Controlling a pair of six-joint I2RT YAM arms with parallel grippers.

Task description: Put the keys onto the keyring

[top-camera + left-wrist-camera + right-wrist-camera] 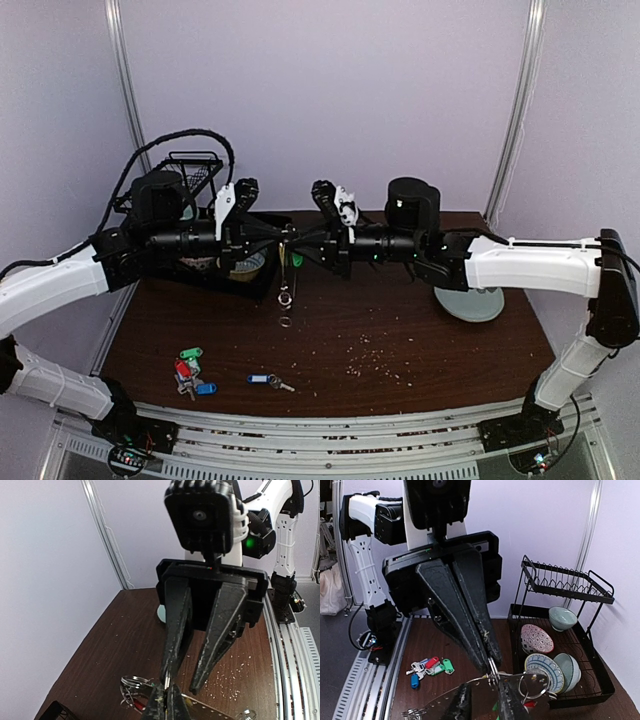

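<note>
The keyring [286,293] hangs above the table between my two grippers, with a green tag [297,260] beside it. My left gripper [283,240] is shut on one of its small wire rings [492,669]; its closed tips show in the left wrist view [166,700]. My right gripper [300,245] is open; in the right wrist view [483,682] its fingers stand either side of the flat silver loop [440,700]. One right fingertip [168,676] touches the held ring. Loose keys [190,368] with green, red and blue tags lie at the front left [430,667]. A blue-tagged key [265,380] lies alone.
A black dish rack [200,170] with bowls [537,639] stands at the back left. A pale green plate [470,303] sits at the right. Pale crumbs [375,355] are scattered over the dark wooden table.
</note>
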